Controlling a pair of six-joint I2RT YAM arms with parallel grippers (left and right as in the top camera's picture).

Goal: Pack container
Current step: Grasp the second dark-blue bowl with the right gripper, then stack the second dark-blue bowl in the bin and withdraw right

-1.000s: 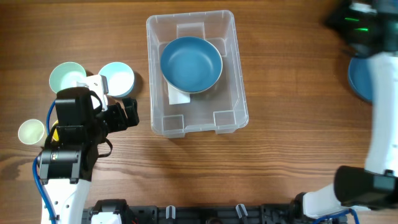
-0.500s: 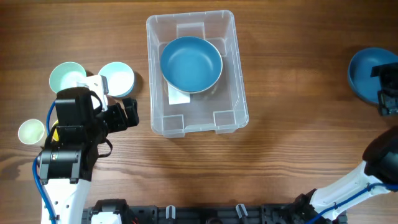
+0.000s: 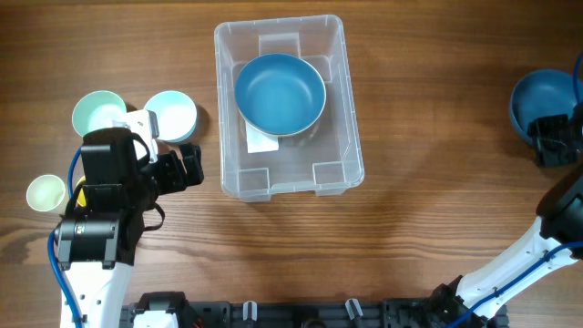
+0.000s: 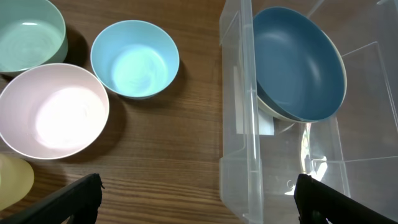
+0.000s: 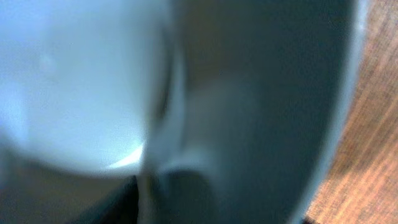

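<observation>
The left gripper hung over the table with its fingers spread wide and nothing between them but bare wood and a lower corner of the container. The container sat ahead of that gripper and toward its right finger, close by. In the left wrist view its near wall ran up the frame just inside the right fingertip. It stood upright on the table. A blue bowl rested inside it toward the end farther from the gripper, tipped against the wall on the gripper's side, with the white label showing just under the bowl's near edge.

Ahead of the left finger lay a pink bowl. A mint bowl sat just beyond it, and a light blue bowl sat farther in, between the pink bowl and the container. The rims of the pink and mint bowls looked to be touching or nearly so. A yellow cup stood outside the left finger, at the edge of the view.

The right gripper was well apart from the container, at the near rim of a dark blue bowl by the table edge. Its own camera showed the table's wood at the right and that bowl's surface, blurred and very close, beside a pale patch that could not be made out. Its fingers were partly apart, but whether they were closing could not be told.
</observation>
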